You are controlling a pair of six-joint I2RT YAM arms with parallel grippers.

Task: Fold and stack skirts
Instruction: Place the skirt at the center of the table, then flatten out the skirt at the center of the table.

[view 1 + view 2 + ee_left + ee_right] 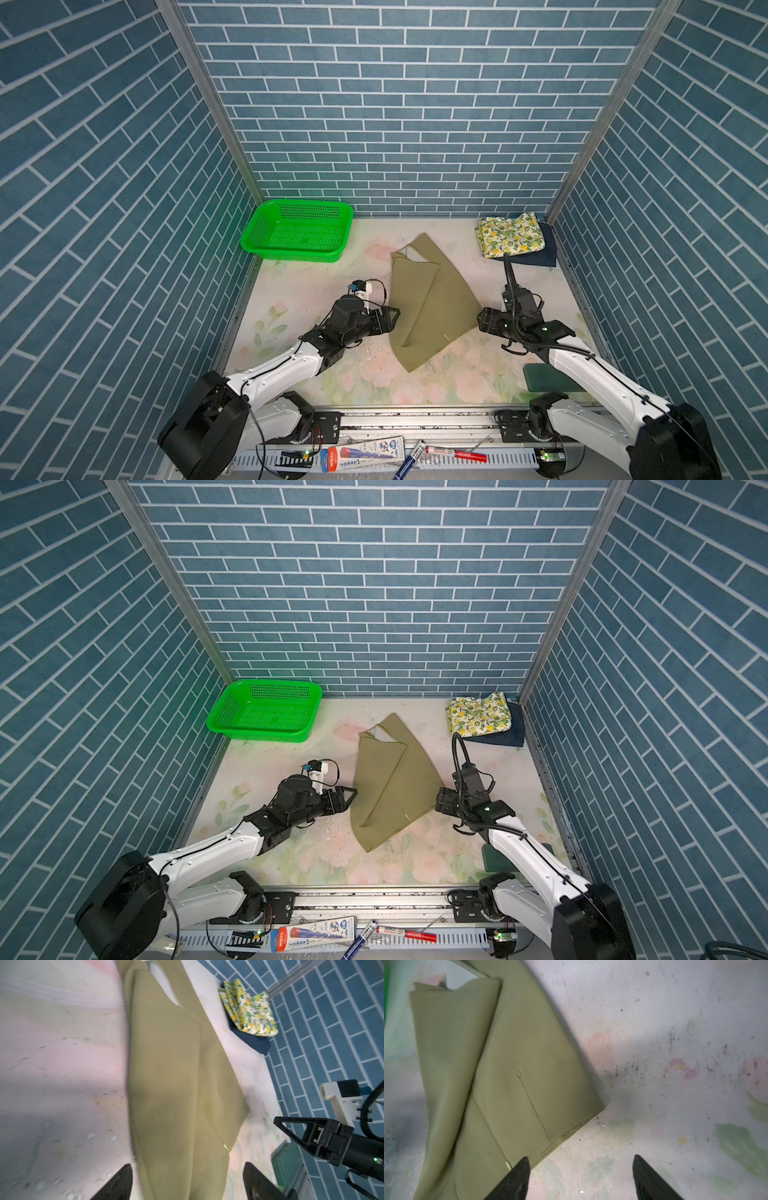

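The khaki-olive skirt (428,307) (390,787) lies flat mid-table, folded lengthwise into a long wedge. My left gripper (392,318) (351,796) is open at its left edge; in the left wrist view the cloth (166,1084) runs between the spread fingers of this gripper (187,1165). My right gripper (484,318) (440,800) (581,1157) stands open at the skirt's right corner, one finger over the hem (571,1130). At the back right the folded lemon-print skirt (510,239) (478,715) (247,1007) rests on the dark denim skirt (540,255) (509,737) (253,1043).
A green mesh basket (291,254) (257,734) sits in the back left corner. A dark green block (548,376) (492,860) lies by the right arm's base. Pens and a box (365,451) lie on the front rail. Brick-pattern walls close three sides.
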